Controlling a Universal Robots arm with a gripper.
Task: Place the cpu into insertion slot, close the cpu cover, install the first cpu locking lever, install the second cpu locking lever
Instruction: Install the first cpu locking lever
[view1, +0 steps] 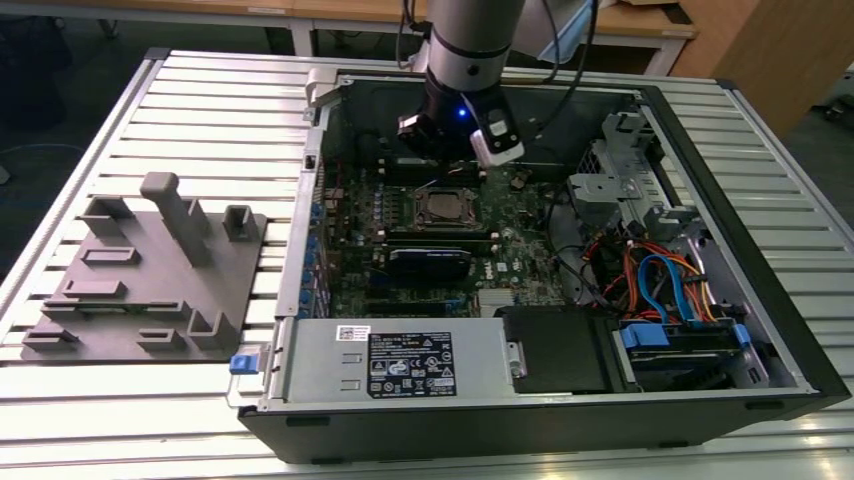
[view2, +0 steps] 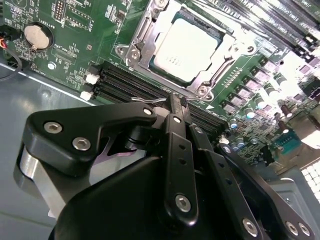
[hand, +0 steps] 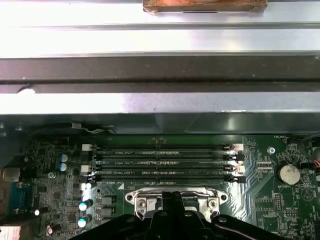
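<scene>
The cpu (view2: 187, 45) lies flat in the insertion slot (view2: 131, 54), its pale metal face showing through the window of the cpu cover (view2: 150, 31), which lies down over it. In the exterior view the slot (view1: 443, 207) sits mid-board inside the open case. My gripper (view2: 175, 104) is shut, its black fingertips together at the slot's edge beside the memory slots. A thin wire locking lever (view2: 146, 99) ends right at the fingertips; I cannot tell if it is touched. In the first wrist view the gripper (hand: 172, 201) stands over the slot's metal rim (hand: 142, 199).
Black memory slots (hand: 160, 162) run between the socket and the case wall (hand: 160, 105). A coin battery (view2: 37, 36) sits on the board. Cables and drive bays (view1: 667, 290) fill the exterior view's right. A grey fixture plate (view1: 147, 275) lies on the table at its left.
</scene>
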